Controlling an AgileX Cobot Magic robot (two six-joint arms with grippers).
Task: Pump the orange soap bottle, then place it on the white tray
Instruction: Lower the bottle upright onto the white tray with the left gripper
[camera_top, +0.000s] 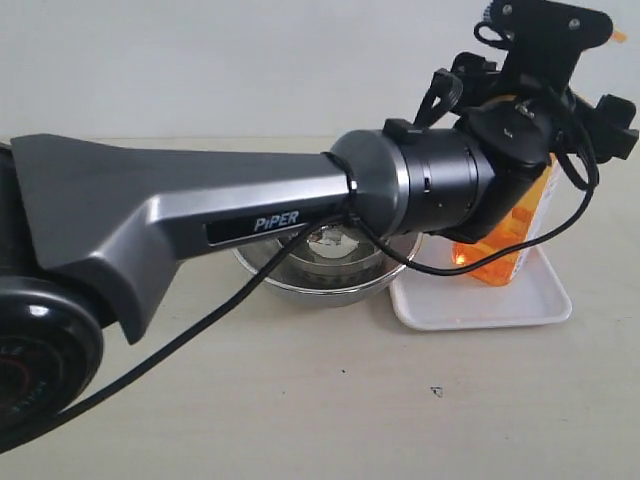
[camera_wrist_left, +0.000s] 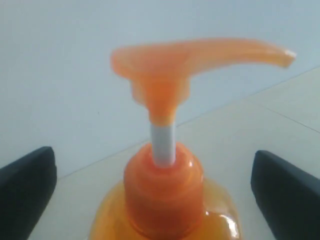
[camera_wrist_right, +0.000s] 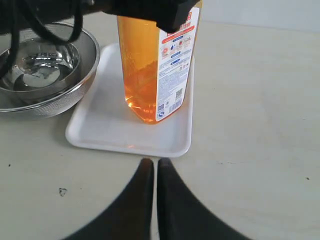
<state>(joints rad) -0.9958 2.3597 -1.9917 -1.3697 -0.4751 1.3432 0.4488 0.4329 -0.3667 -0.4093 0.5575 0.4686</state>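
The orange soap bottle (camera_top: 497, 258) stands upright on the white tray (camera_top: 480, 305), label side visible in the right wrist view (camera_wrist_right: 145, 65). My left gripper (camera_top: 560, 140) has reached across and sits around the bottle's upper part. In the left wrist view its black fingers (camera_wrist_left: 30, 185) stand wide apart on either side of the bottle's neck (camera_wrist_left: 162, 185), apart from the plastic; the pump head (camera_wrist_left: 200, 55) is raised on its white stem. My right gripper (camera_wrist_right: 152, 162) is shut on nothing, held up well away from the tray.
A round steel bowl (camera_top: 320, 270) sits right beside the tray, also seen as a bowl (camera_wrist_right: 40, 75) in the right wrist view. The left arm's grey link (camera_top: 200, 220) and cable span the table's middle.
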